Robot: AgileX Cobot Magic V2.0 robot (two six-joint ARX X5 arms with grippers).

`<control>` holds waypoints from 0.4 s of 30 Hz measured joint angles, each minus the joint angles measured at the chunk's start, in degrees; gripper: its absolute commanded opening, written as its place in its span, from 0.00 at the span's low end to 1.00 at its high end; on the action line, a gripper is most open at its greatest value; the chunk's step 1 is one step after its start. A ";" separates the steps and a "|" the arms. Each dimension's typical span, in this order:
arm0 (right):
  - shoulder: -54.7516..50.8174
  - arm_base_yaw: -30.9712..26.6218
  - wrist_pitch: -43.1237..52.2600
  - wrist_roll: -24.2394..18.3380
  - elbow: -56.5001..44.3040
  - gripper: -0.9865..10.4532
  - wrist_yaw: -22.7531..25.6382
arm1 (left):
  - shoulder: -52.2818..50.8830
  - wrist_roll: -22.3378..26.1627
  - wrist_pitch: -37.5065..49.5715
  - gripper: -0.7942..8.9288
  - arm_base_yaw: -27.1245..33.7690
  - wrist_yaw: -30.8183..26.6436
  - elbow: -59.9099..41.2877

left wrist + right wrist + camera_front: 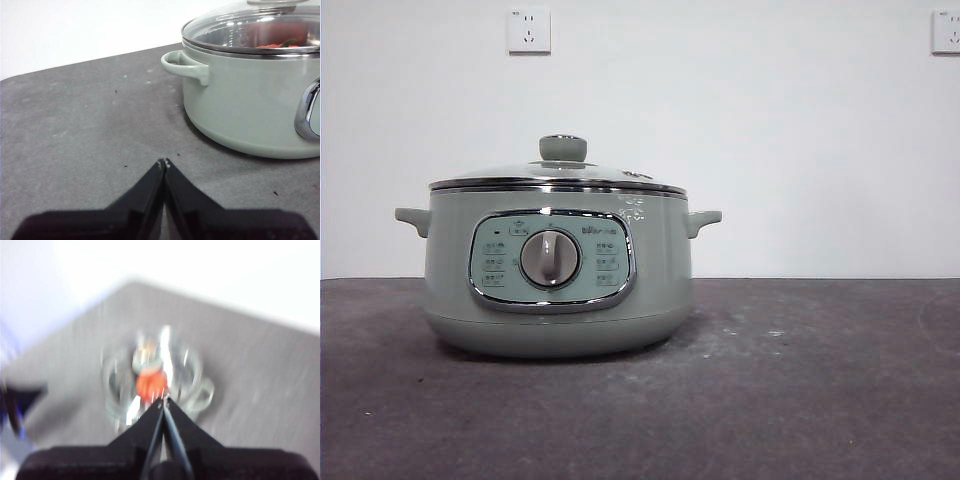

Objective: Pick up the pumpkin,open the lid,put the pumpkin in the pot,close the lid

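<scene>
Pot [558, 285]: on the table [800, 390], lid [560, 178] seated on its rim, pumpkin [280, 44] inside under the glass. Left gripper [164, 163]: clenched empty, low beside the pot. Right gripper [163, 401]: clenched empty, high above the pot.

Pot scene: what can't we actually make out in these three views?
- Pumpkin: front view shows none of it, hidden by the pot wall; left wrist view shows only an orange sliver with green stem through the lid, cut off below by the pot's rim.
- Right wrist view: motion-blurred; pot and pumpkin are smears, the dark shape at the side edge unidentifiable.
- Panel labels: front view, too small to read.
- Left claw, right claw: absent from front view.
</scene>
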 measured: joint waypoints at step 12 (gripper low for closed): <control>-26.05 -20.52 35.10 -2.51 -39.74 0.09 -3.58 | 0.00 0.00 0.00 0.08 0.00 -0.02 0.00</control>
